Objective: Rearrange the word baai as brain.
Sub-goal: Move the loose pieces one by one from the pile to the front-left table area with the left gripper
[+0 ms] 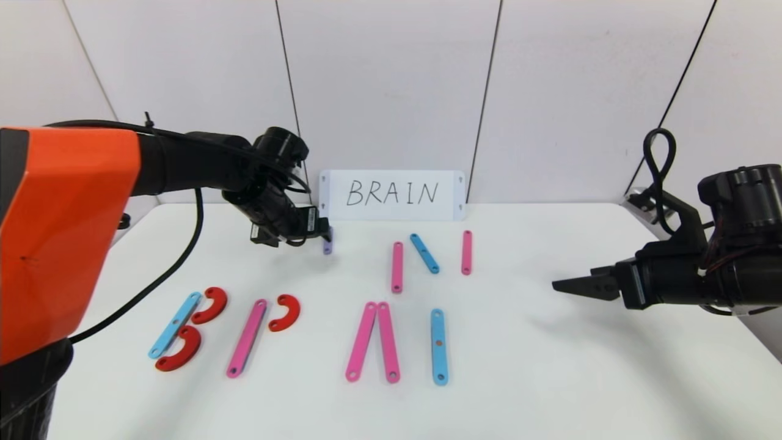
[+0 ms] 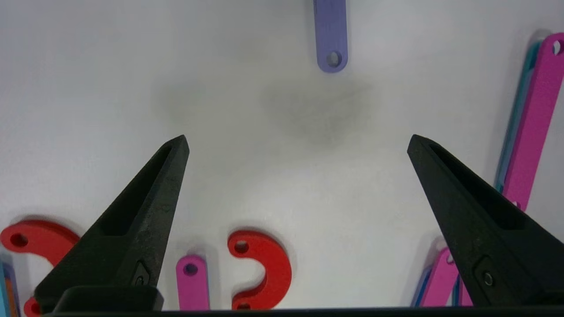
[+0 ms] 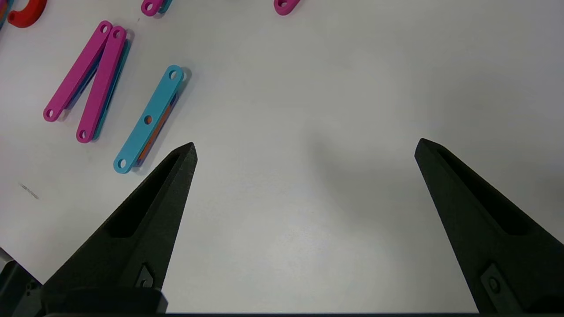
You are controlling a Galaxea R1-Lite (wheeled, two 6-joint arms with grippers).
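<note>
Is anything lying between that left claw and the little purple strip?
No. In the left wrist view, only bare white table lies between the open left gripper and the purple strip.

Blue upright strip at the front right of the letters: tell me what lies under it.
Under the blue strip, an orange and a darker blue edge peek out along one side, so other pieces lie beneath; their full shape is covered.

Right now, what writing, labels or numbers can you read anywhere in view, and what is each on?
"BRAIN": handwritten in black capitals on the white card standing against the wall at the table's far edge.
A small label on the left arm's wrist: too small to read.
No other readable text in the wrist views.
</note>
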